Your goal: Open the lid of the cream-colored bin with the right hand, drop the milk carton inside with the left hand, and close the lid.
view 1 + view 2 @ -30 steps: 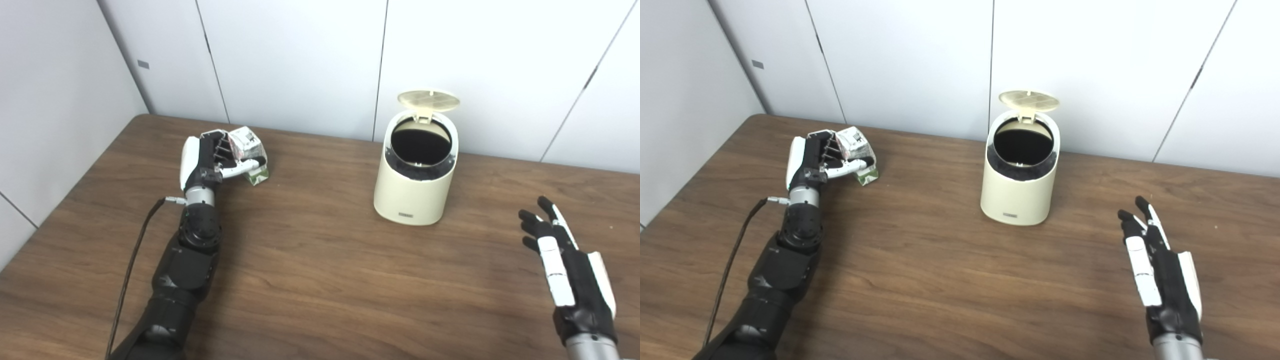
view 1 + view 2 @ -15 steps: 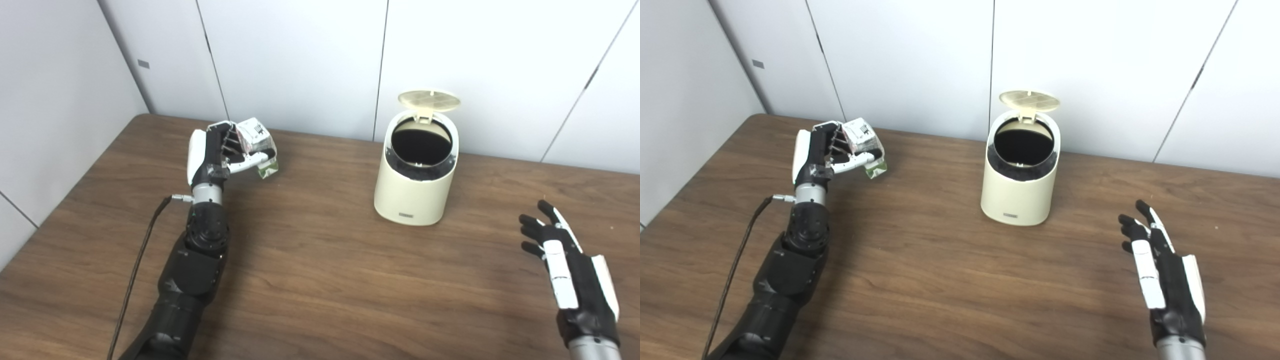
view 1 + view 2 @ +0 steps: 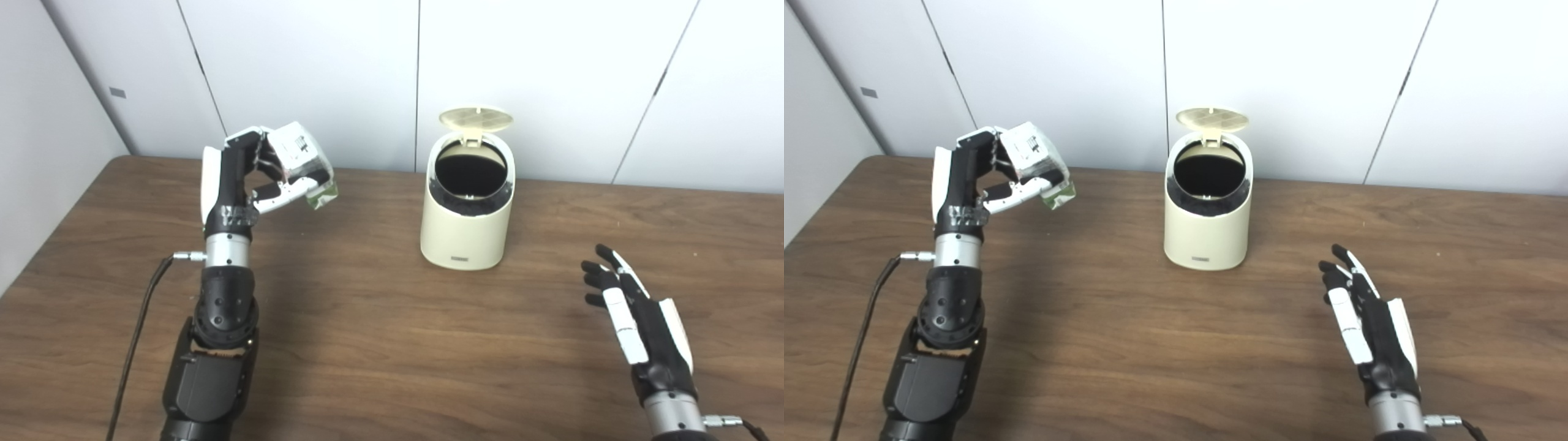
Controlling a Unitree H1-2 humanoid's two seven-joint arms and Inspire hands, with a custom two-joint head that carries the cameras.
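The cream-colored bin [image 3: 467, 229] stands at the middle back of the brown table. Its lid [image 3: 477, 118] is swung up and open, and the dark inside shows. My left hand [image 3: 242, 177] is shut on the white and green milk carton [image 3: 302, 164] and holds it in the air, left of the bin and clear of the table. My right hand [image 3: 637, 321] is open and empty, low over the table to the right and in front of the bin. The same scene shows in the right eye view, with the bin [image 3: 1206, 233] and the carton [image 3: 1036, 160].
The wooden table [image 3: 380, 343] runs to white wall panels [image 3: 551, 73] close behind the bin. A black cable [image 3: 138, 331] hangs along my left forearm. The table's left edge is near my left arm.
My left hand has lifted the milk carton higher off the table and a little toward the bin. The camera has shifted, so the whole picture moved. My right hand has stayed open and low.
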